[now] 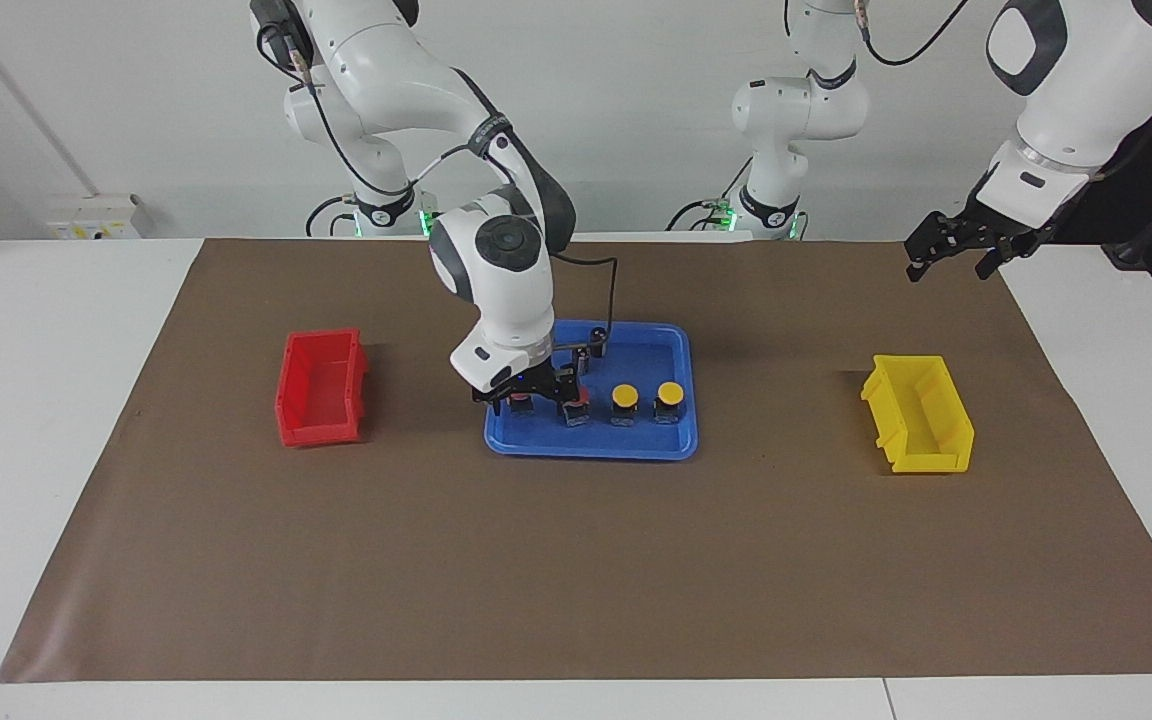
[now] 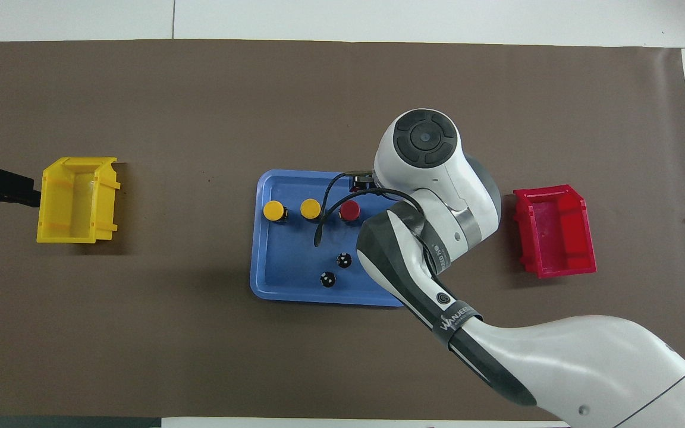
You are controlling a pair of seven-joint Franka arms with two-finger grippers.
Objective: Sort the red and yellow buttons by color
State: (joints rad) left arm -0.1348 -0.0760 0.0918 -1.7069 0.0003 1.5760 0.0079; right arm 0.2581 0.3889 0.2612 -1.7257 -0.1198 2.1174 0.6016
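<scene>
- Two dark cylinders (image 2: 335, 269) showed in my overhead view only.
- Right gripper (image 1: 536, 400) above blue tray (image 1: 671, 443), jaws spread over a red button (image 1: 521, 404); no grip yet.
- Left gripper (image 1: 956, 250) waited raised, open, empty.

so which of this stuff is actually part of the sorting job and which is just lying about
Part of the job:
- two yellow buttons on the blue tray
- red buttons; one shows, the right claw covers the rest
- red bin, yellow bin

Lying about:
- two dark capless cylinders
- left claw, waiting

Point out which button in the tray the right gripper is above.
The red button at the row's end toward the red bin; the right gripper is still above it, hiding it from overhead.
</scene>
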